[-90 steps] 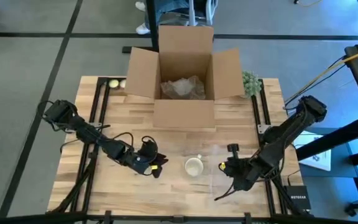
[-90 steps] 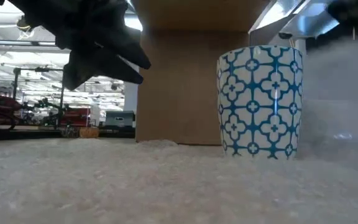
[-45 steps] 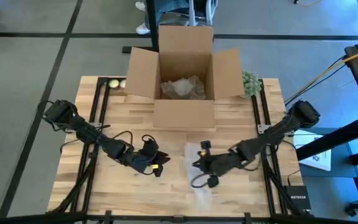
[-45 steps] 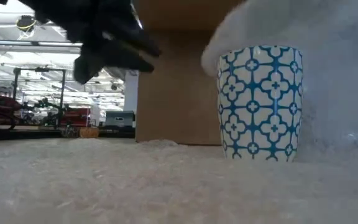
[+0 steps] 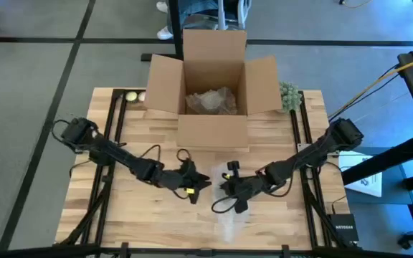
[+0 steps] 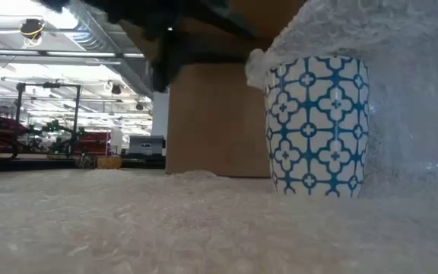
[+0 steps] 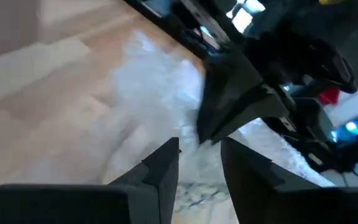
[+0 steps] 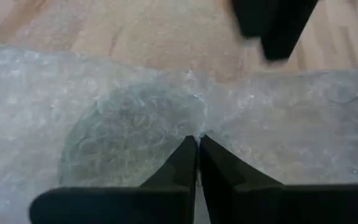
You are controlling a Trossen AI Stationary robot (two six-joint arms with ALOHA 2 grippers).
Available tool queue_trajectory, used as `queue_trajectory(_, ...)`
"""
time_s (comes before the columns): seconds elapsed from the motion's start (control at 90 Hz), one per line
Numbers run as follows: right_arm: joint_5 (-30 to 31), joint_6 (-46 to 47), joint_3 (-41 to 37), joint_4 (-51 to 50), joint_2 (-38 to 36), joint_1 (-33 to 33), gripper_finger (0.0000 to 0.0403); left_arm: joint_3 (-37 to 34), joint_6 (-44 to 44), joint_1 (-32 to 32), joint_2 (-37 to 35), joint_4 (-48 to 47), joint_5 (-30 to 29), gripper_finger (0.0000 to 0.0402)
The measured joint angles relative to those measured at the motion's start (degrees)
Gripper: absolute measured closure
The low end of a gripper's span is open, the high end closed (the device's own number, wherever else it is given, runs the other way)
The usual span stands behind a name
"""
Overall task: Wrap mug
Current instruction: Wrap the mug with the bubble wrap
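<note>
A white mug (image 6: 318, 125) patterned with blue quatrefoil tracery is stood upright on the table, in front of the cardboard box. It is set on a sheet of clear bubble wrap (image 6: 204, 228), which is spread flat beneath it across the near part of the table. One side of the sheet is drawn up and over the mug's rim, so that the top and far side are covered, while the patterned near side is left bare.

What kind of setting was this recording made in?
Probably a large warehouse-style robotics lab, set up as a packing station: a wooden table with an open cardboard box, grey floor around it, and long ceiling lights over distant equipment racks.
</note>
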Motion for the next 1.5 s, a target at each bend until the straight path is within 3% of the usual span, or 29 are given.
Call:
queue_trajectory(0.211,-0.1,0.0,0.0,-0.1,0.0,0.1,0.0403,8.2,4.2,0.0,5.5,-7.5,0.6,0.0298)
queue_trajectory(0.467,-0.5,0.0,2.3,-3.1,-0.2,0.1,0.0402,8.8,4.0,-0.3,7.0,-10.6,-0.3,0.0298)
queue_trajectory(0.7,-1.2,1.4,12.5,-19.4,-0.2,0.1,0.0401,8.8,4.4,-0.3,7.0,-10.4,-0.7,0.0298)
queue_trajectory(0.867,-8.4,3.7,19.7,-30.7,-0.4,0.1,0.0401,8.8,4.3,-0.3,7.0,-10.5,-0.8,0.0298)
queue_trajectory(0.978,-12.6,3.9,19.6,-28.8,-0.4,0.2,0.0402,8.8,4.2,-0.3,7.0,-10.5,-0.8,0.0298)
queue_trajectory(1.144,-9.5,4.2,15.3,-23.3,2.5,-0.8,0.0402,8.8,4.2,-0.3,7.0,-10.5,-0.8,0.0298)
queue_trajectory(1.5,-10.4,5.9,14.4,-21.4,10.8,-2.8,0.0402,8.8,4.4,-0.3,6.8,-10.6,-0.3,0.0298)
